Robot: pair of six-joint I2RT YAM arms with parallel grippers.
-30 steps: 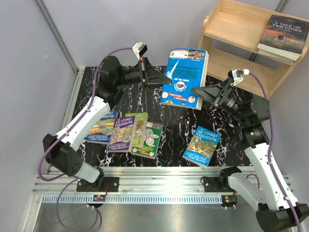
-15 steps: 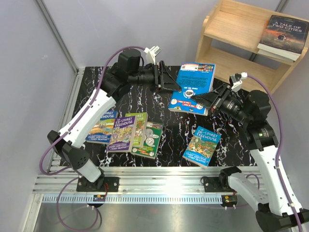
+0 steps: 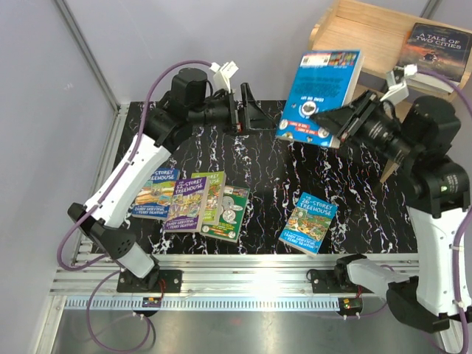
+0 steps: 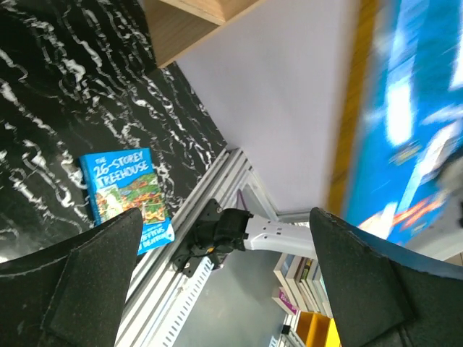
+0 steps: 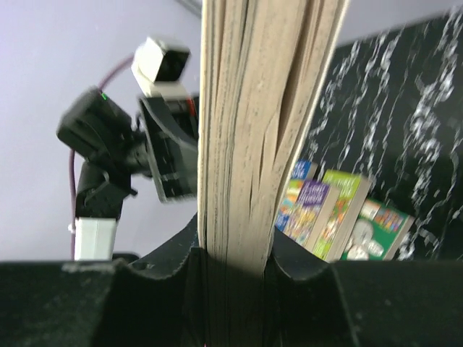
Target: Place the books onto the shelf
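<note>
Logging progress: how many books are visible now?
7. One dark book on the shelf, one blue book in the right gripper, four overlapping books at table left, one lone book near right. Others may hide beneath.

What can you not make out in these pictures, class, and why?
- The blue book: lettering blurred in the left wrist view; only page edges show in the right wrist view.
- The shelf: cut off by the top external view's upper edge.
- The green book: title partly covered by the overlapping purple book, top external view.

Beyond the right tool's (image 3: 335, 124) blue book (image 3: 321, 88), the shelf (image 3: 361, 29) top is left bare, blocked rightward by the dark book (image 3: 439, 42).
</note>
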